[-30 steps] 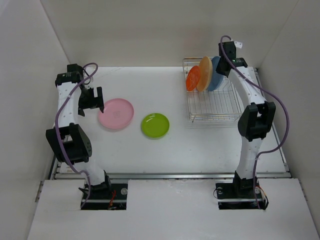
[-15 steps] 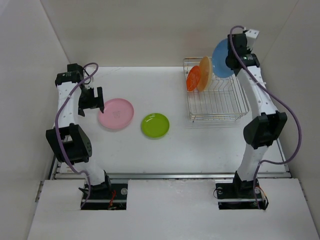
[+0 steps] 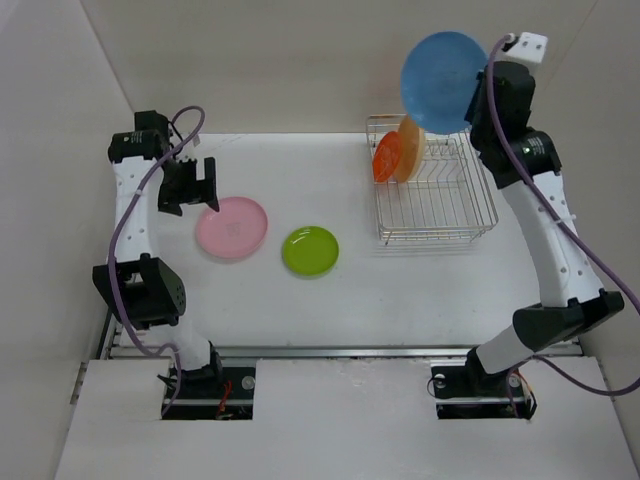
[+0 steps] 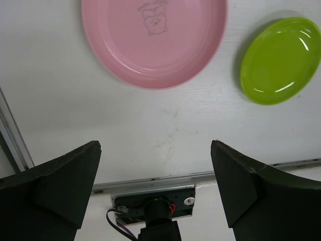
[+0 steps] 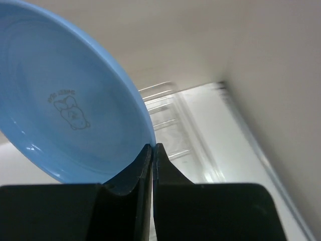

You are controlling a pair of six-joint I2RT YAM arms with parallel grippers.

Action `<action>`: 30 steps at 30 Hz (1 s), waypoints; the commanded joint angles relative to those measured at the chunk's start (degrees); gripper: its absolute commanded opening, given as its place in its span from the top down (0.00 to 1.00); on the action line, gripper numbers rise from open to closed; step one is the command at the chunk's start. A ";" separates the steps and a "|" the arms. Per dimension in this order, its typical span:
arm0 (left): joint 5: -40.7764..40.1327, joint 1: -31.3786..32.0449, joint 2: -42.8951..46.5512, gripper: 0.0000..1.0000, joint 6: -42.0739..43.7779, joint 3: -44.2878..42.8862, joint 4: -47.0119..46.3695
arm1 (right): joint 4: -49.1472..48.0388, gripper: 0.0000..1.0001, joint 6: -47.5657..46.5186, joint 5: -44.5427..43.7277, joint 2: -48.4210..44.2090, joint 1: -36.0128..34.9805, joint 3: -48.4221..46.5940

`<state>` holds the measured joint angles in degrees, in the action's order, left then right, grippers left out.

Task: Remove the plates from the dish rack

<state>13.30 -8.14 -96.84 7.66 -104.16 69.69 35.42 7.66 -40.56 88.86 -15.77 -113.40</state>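
Up above the far end of the dish rack [image 3: 440,205], the blue plate [image 3: 443,80] hangs in the air in front of the back wall [image 3: 300,60], with its broad face turned toward the top camera. The right gripper [image 5: 152,149] has it by the rim, its two fingers pressed together on the plate's lower edge with only the thin lip between them. From the right wrist, the plate's hollow inner side shows, with a small printed figure near the middle.

Below it, two plates stand on edge in the rack's far left corner. The small orange-red plate [image 3: 386,157] is on the outside and a larger yellowish plate [image 3: 408,147] is just beside it, the two leaning close together.

To the left of the rack, two more plates lie flat and face up on the white table [image 3: 330,300]. The lime green plate [image 3: 310,251] is the nearer to the rack, and the pink plate [image 3: 232,227] lies a little farther left, with a narrow gap between them.

The left gripper [image 4: 155,150] hovers above the table near the pink plate's left edge. Its jaws are spread wide with nothing between them.
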 commanded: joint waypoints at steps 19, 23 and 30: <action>-25.25 -1.53 12.29 0.00 -11.00 1.85 -6.67 | -21.86 1.00 26.66 57.78 40.67 -24.48 -15.53; -25.78 -1.53 12.29 0.00 -11.00 3.26 -7.20 | -23.73 1.00 32.23 55.86 46.30 -26.32 -16.93; -27.28 -1.53 11.76 0.00 -11.53 3.87 -7.20 | -18.39 1.00 36.54 48.12 53.42 -28.18 -19.84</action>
<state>-12.38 -9.74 -85.56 -2.87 -100.84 63.33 18.06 39.86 11.14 141.21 -43.07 -129.21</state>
